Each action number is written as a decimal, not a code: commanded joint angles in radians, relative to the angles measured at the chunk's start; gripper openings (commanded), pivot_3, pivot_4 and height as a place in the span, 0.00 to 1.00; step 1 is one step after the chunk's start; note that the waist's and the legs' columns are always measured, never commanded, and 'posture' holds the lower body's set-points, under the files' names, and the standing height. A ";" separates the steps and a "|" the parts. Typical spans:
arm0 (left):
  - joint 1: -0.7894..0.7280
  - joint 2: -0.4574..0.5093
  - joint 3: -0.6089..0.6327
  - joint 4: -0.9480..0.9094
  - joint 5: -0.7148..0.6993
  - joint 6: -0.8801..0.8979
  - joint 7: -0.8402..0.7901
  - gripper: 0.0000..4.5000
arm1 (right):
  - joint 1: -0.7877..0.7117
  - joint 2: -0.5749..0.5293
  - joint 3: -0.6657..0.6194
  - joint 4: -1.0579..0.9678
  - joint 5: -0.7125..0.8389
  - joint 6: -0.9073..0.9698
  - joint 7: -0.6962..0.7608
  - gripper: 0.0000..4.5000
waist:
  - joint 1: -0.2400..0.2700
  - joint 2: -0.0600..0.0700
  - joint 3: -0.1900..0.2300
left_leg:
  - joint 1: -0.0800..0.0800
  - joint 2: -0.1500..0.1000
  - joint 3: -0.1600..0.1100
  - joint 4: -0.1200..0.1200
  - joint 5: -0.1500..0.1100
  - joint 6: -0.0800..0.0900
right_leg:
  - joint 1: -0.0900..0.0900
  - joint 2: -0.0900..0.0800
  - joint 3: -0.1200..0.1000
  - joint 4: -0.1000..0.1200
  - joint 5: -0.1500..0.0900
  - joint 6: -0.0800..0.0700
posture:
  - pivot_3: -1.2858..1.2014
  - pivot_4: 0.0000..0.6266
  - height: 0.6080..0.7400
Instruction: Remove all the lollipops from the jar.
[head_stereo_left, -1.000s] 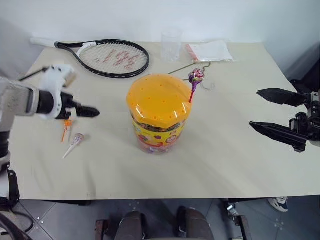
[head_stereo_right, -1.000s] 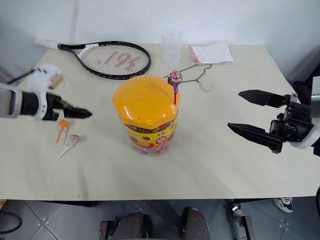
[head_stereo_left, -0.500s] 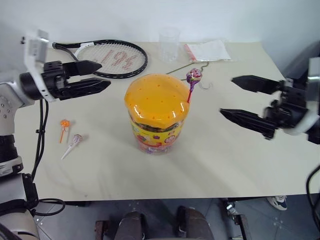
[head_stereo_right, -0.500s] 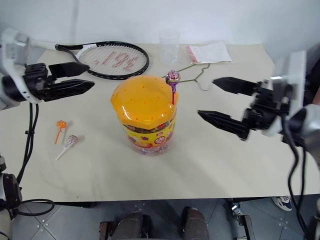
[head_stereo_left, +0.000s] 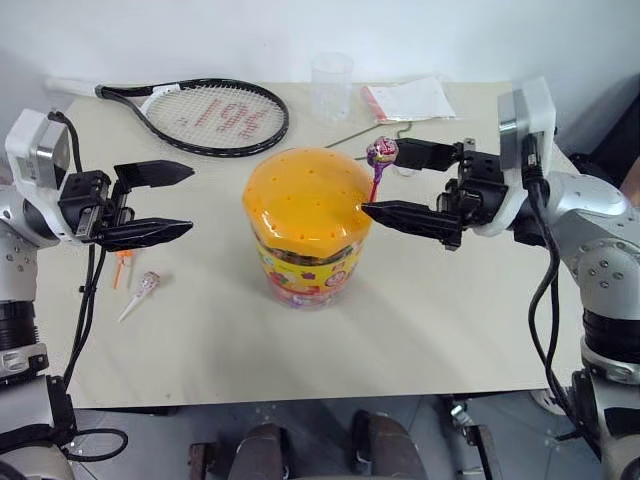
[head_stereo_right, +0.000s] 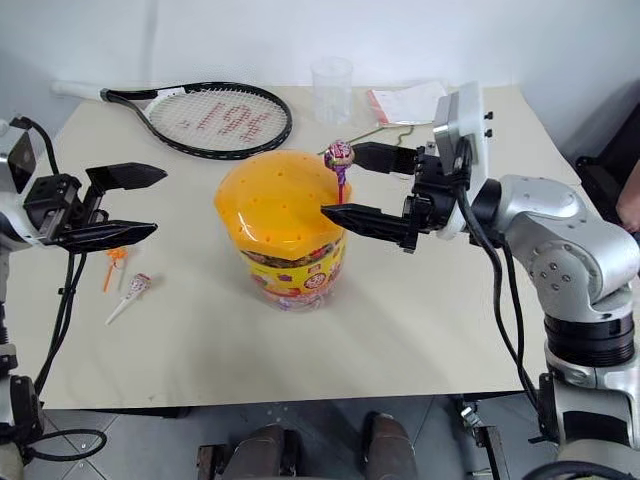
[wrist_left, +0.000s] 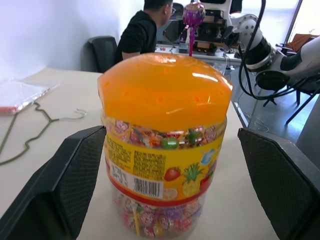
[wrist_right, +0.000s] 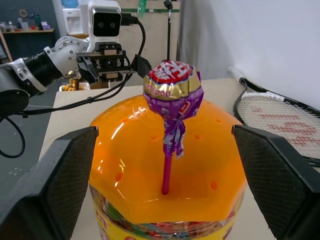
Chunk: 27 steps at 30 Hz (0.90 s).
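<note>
Right claw (head_stereo_left: 398, 183) spread wide around the purple lollipop (head_stereo_left: 382, 153) standing in the jar's (head_stereo_left: 305, 232) orange lid, lining up a pinch, while left claw (head_stereo_left: 165, 203) waits spread beside the jar.

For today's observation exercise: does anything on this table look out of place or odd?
Yes. A wire hanger and a tennis racket lie beside the candy jar, unrelated to it. Two lollipops lie loose on the table, while a purple lollipop stands upright in a hole of the lid.
</note>
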 joint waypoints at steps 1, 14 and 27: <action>0.013 0.021 0.041 -0.058 -0.044 -0.005 -0.023 1.00 | -0.037 0.009 -0.021 0.001 -0.016 -0.013 0.011 0.79 | 0.000 0.000 0.000 | 0.000 0.000 0.000 0.000 0.000 0.000 | 0.000 0.000 0.000 0.000 0.000 0.000 | 0.52 0.24 1.00; 0.032 -0.011 0.068 -0.123 -0.110 0.021 0.012 1.00 | -0.089 0.041 -0.039 0.004 -0.040 -0.011 0.020 0.00 | -0.001 0.000 0.000 | 0.000 0.000 0.000 0.000 0.000 0.000 | -0.001 0.000 0.001 0.001 0.000 0.000 | 0.52 0.24 1.00; -0.001 0.039 0.034 -0.048 -0.073 -0.008 -0.043 1.00 | -0.241 -0.090 -0.180 0.157 -0.091 0.089 -0.124 0.00 | 0.000 0.000 0.000 | -0.003 0.000 0.001 -0.001 0.000 0.000 | -0.005 0.000 0.001 0.001 0.000 0.000 | 0.52 0.24 1.00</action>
